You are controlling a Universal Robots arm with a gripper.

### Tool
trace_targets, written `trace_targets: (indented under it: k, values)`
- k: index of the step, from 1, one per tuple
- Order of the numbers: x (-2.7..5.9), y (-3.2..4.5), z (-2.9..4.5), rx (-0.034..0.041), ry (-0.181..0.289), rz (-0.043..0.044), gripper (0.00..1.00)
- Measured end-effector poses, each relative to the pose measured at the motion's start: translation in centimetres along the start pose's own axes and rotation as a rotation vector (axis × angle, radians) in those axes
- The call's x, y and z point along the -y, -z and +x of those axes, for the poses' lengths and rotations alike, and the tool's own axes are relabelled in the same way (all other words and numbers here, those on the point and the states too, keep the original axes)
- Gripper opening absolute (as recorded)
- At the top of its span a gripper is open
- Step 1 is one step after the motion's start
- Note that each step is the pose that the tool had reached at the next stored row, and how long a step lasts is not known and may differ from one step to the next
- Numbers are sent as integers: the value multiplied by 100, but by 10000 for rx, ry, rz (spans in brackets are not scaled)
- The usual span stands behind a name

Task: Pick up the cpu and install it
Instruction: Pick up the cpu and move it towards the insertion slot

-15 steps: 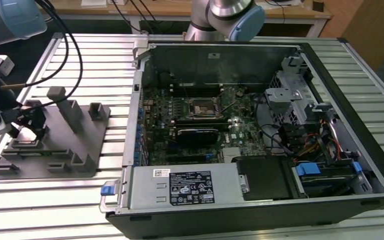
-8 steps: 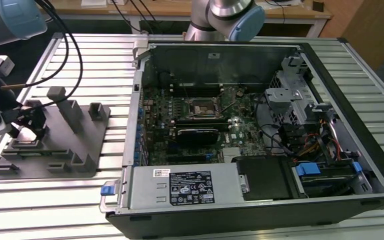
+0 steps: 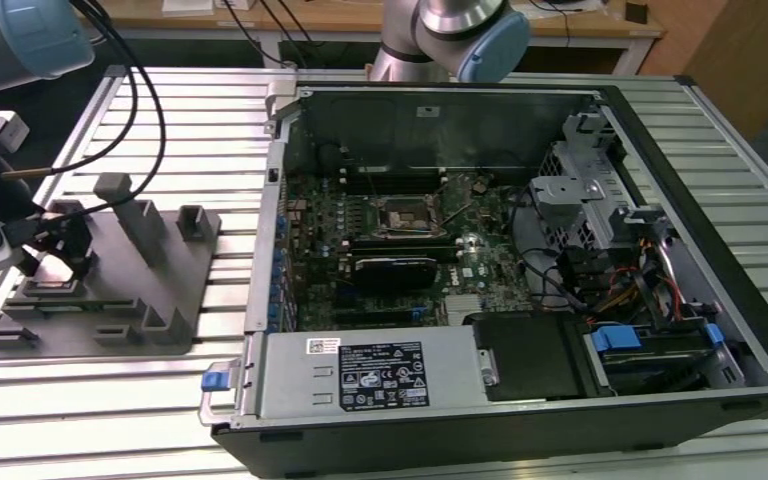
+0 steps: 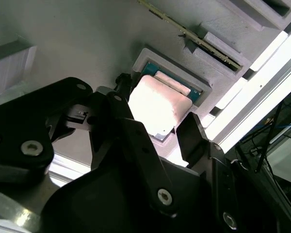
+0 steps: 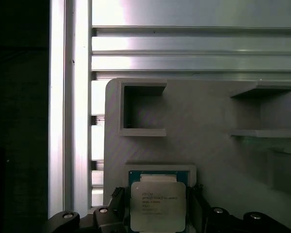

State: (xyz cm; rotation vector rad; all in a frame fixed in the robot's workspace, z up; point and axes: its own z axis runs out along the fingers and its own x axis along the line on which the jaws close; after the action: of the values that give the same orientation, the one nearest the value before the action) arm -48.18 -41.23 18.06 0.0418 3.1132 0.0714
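- Gripper (image 4: pixel 156 106) hangs low over the fixture, jaws spread, a finger (image 4: pixel 194 138) on either side of the cpu, nothing clamped yet as far as I can tell.
- The cpu (image 5: pixel 158 204) lies flat, silver top up, in its pocket in the grey fixture (image 5: pixel 208 111).
- To grip it well, I'd judge: meet opposite edges squarely and centred (an off-centre pinch could tip it against the pocket wall), with gentle force.
- Farther off, in the exterior view, the socket (image 3: pixel 407 217) sits inside the open case (image 3: pixel 491 440), well apart toward the exterior view's right.
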Motion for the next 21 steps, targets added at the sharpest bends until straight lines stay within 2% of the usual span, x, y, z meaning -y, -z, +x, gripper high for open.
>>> trace_targets:
  k: [3, 14, 21]
  values:
    - [0, 0, 0, -2, 0, 1, 55]
    - [-1, 4, 0, 3, 0, -2, 55]
    - [-4, 87, -2, -1, 0, 0, 55]
